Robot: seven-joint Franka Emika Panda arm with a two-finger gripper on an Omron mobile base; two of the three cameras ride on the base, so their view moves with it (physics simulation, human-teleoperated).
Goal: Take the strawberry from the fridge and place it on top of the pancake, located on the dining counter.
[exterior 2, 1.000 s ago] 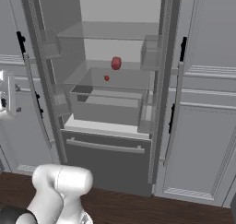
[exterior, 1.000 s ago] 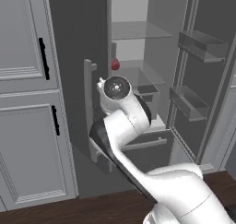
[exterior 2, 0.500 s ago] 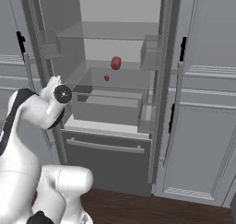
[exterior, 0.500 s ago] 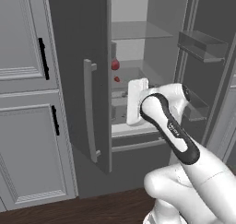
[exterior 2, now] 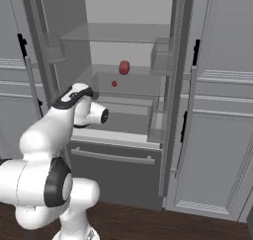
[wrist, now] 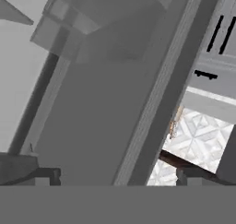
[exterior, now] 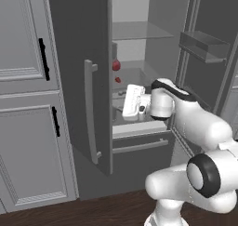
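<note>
My claw, jaws spread wide and empty, sits low at the front of the open fridge, while the strawberry rests on the glass shelf above and further in.

arm: bent, reaching forward at mid-height | claw: fingers spread wide, holding nothing

Inside the open dark grey double-door fridge, a clear glass shelf spans the pale interior at the upper middle of the right base frame. A small red round strawberry rests on it, towards the front. Another glass shelf sits higher up.
</note>
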